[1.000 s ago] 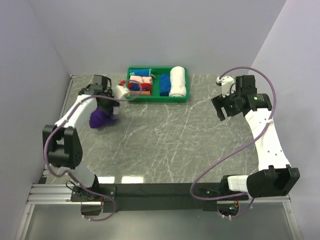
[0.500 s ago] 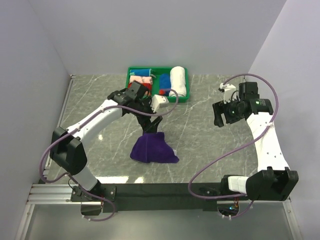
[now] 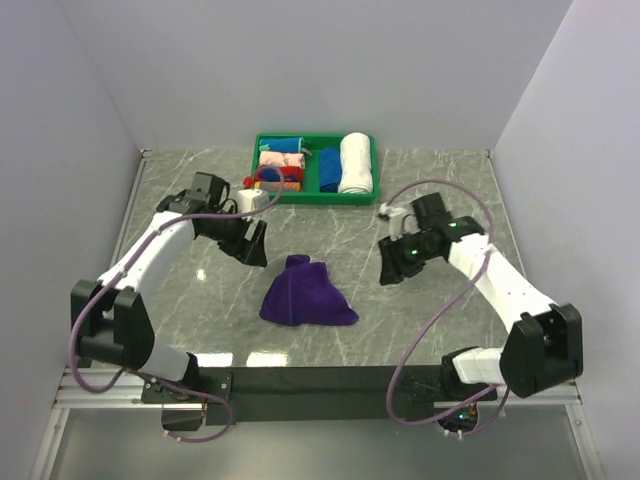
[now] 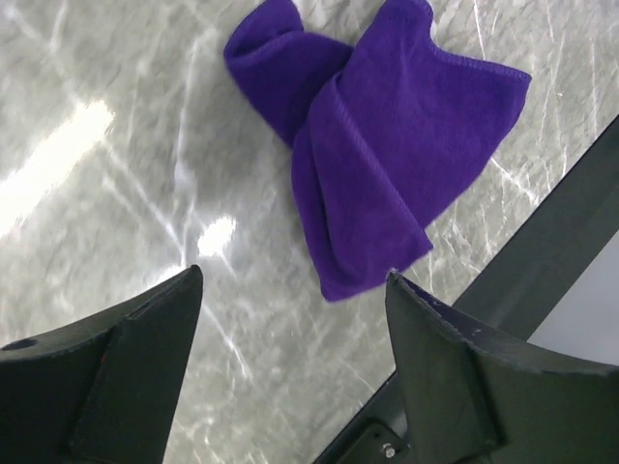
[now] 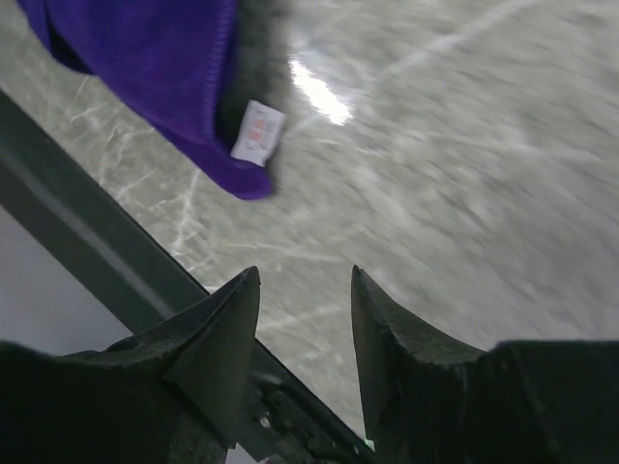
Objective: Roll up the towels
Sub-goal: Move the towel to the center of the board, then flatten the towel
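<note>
Jaws apart on both, nothing held: left gripper (image 3: 252,244) wide, right gripper (image 3: 391,269) narrower gap. Purple towel (image 3: 305,298) crumpled in heap on table (image 3: 330,230), between grippers, touching neither. White label (image 5: 257,131) at towel corner. Green tray (image 3: 316,200) well behind.

The towel (image 3: 305,297) is a plain deep purple all over, no pattern, with a small white label (image 5: 256,130) at one corner. The counter (image 3: 330,235) is grey stone veined with pale streaks. My left hand (image 4: 292,280) and right hand (image 5: 306,275) are black, my arms (image 3: 150,240) white. At the counter's far edge sits a bright green tray (image 3: 314,200) with a white towel (image 3: 355,163) and a blue towel (image 3: 328,170) in it.
</note>
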Robot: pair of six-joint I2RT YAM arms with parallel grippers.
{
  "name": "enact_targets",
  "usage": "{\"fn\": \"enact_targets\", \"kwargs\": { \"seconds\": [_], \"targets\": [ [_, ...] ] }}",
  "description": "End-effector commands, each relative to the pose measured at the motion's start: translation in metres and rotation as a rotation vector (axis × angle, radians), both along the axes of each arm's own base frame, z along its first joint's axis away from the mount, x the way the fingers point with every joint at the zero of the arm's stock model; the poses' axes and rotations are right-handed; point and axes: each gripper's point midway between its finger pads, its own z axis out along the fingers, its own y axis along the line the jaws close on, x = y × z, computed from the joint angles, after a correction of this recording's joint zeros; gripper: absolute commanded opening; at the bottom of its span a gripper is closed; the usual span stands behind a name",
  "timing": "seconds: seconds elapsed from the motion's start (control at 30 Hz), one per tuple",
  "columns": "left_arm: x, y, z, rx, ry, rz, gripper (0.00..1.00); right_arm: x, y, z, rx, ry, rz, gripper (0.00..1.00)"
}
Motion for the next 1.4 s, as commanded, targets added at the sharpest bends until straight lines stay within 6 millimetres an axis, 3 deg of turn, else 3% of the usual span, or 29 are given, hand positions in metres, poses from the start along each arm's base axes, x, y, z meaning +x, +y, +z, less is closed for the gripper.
{"fn": "enact_targets", "kwargs": {
  "seconds": [0.0, 0.1, 0.27, 0.4, 0.57, 0.73, 0.8, 0.87, 0.97, 1.0, 1.03, 1.1, 1.13, 1.23, 1.37],
  "targets": [
    [-0.007, 0.008, 0.034, -0.064, -0.080, 0.046, 0.82, 0.010, 0.037, -0.014, 0.052, -0.033, 0.066, 0.50],
    [-0.016, 0.020, 0.036, -0.062, -0.081, 0.069, 0.86, 0.006, 0.055, -0.039, 0.013, -0.001, 0.144, 0.51],
    [-0.030, 0.023, 0.048, -0.110, -0.114, 0.096, 0.97, -0.003, 0.076, -0.078, -0.083, 0.084, 0.264, 0.54],
    [-0.034, 0.023, 0.058, -0.128, -0.161, 0.112, 0.99, -0.014, 0.090, -0.091, -0.090, 0.115, 0.329, 0.55],
    [-0.024, 0.029, 0.065, -0.107, -0.205, 0.136, 0.99, -0.035, 0.105, -0.107, -0.084, 0.148, 0.413, 0.53],
    [-0.025, 0.026, 0.063, -0.125, -0.184, 0.126, 0.99, -0.039, 0.107, -0.109, -0.081, 0.187, 0.453, 0.40],
    [-0.024, 0.025, 0.063, -0.134, -0.194, 0.119, 0.98, -0.043, 0.106, -0.108, -0.074, 0.196, 0.467, 0.17],
    [-0.025, 0.022, 0.067, -0.152, -0.209, 0.091, 0.97, -0.043, 0.106, -0.099, -0.067, 0.175, 0.475, 0.00],
    [-0.026, 0.018, 0.067, -0.169, -0.230, 0.048, 0.93, -0.023, 0.103, -0.058, -0.020, 0.084, 0.422, 0.00],
    [-0.026, 0.018, 0.066, -0.167, -0.236, 0.038, 0.93, -0.007, 0.108, -0.030, 0.020, 0.021, 0.396, 0.00],
    [-0.025, 0.017, 0.064, -0.160, -0.239, 0.027, 0.92, -0.002, 0.105, -0.001, 0.061, -0.024, 0.378, 0.00],
    [-0.019, 0.018, 0.062, -0.145, -0.250, 0.028, 0.91, 0.022, 0.095, 0.040, 0.109, -0.112, 0.304, 0.00],
    [-0.016, 0.018, 0.062, -0.146, -0.253, 0.026, 0.91, 0.031, 0.092, 0.076, 0.138, -0.201, 0.287, 0.00],
    [-0.003, 0.012, 0.065, -0.156, -0.254, 0.025, 0.90, 0.045, 0.078, 0.128, 0.147, -0.369, 0.244, 0.00],
    [0.006, -0.002, 0.069, -0.145, -0.292, -0.002, 0.91, 0.052, 0.061, 0.134, 0.094, -0.454, 0.179, 0.00]
  ]
}}
